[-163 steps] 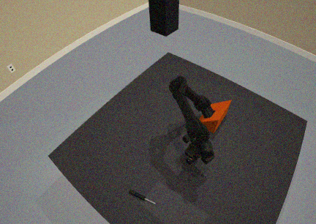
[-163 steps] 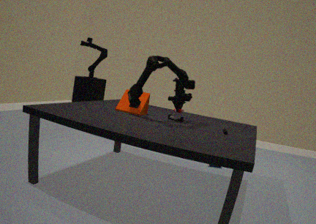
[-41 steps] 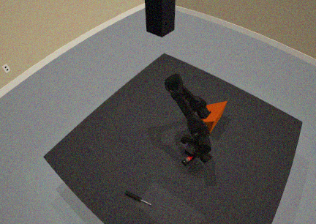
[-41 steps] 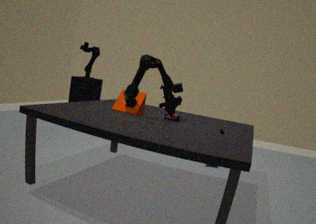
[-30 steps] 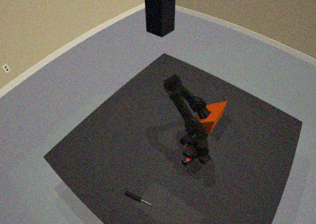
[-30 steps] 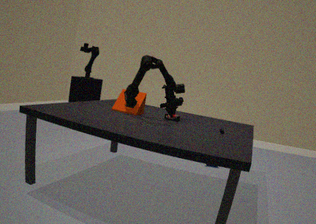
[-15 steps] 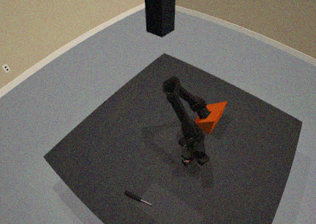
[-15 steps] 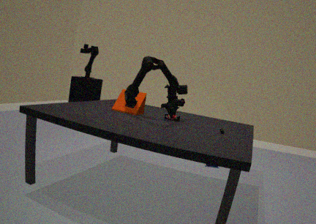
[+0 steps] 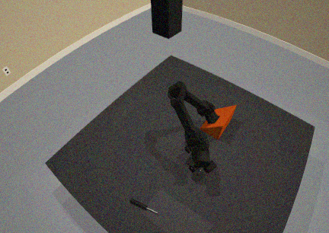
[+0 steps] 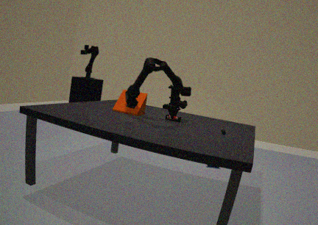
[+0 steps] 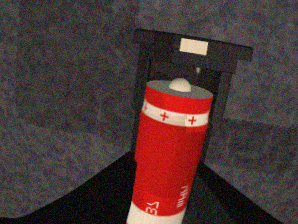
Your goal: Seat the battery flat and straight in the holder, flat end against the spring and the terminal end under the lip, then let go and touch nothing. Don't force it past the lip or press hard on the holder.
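Observation:
The red battery (image 11: 170, 150) (image 10: 174, 118) fills the middle of the wrist view, its terminal end toward the holder's lip. It leans slightly against the line of the holder walls. The black holder (image 11: 227, 54) lies beneath and beyond it, with a pale patch on its end bar. The terminal end appears short of that bar; whether it is under the lip cannot be told. My gripper (image 11: 162, 165) (image 10: 174, 115) is shut on the battery, one dark finger on each side, low over the holder. The battery's flat end and the spring are hidden.
An orange wedge (image 9: 225, 117) (image 10: 141, 106) stands at the arm's base. A screwdriver (image 9: 144, 205) (image 10: 223, 132) lies on the dark table (image 9: 95, 150) (image 10: 73, 115), away from the gripper. A black pedestal (image 9: 166, 14) (image 10: 85, 90) stands beyond the table.

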Action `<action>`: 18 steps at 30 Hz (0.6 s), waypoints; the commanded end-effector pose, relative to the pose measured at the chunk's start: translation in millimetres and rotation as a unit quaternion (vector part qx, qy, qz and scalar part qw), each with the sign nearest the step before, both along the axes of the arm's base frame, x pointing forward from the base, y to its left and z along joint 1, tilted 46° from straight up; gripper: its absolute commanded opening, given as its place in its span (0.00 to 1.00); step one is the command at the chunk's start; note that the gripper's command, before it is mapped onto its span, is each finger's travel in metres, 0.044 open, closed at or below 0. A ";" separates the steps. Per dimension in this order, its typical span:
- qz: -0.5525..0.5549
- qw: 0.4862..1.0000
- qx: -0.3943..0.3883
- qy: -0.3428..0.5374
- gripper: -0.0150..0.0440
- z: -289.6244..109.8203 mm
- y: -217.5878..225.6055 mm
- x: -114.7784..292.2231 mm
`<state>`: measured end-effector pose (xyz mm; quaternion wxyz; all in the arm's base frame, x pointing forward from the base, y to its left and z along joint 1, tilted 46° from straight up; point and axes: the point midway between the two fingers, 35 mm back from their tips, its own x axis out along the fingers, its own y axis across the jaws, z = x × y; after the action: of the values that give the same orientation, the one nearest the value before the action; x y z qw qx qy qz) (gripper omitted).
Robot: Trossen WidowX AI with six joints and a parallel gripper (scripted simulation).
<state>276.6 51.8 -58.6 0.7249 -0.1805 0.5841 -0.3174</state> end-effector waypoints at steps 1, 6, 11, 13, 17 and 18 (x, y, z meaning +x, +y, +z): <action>-0.012 1.000 0.005 0.019 0.38 -1.4 -2.3 -2.7; -0.015 1.000 0.007 0.022 0.38 -0.8 -2.6 -0.9; -0.015 1.000 0.007 0.022 0.38 0.0 -3.1 2.9; -0.014 1.000 0.007 0.021 0.38 0.6 -3.4 5.2; -0.013 1.000 0.007 0.020 0.38 1.7 -3.9 9.9; -0.013 1.000 0.007 0.019 0.38 2.0 -4.0 10.7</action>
<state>283.6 48.9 -57.7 0.7114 -0.1736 0.6016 -0.3193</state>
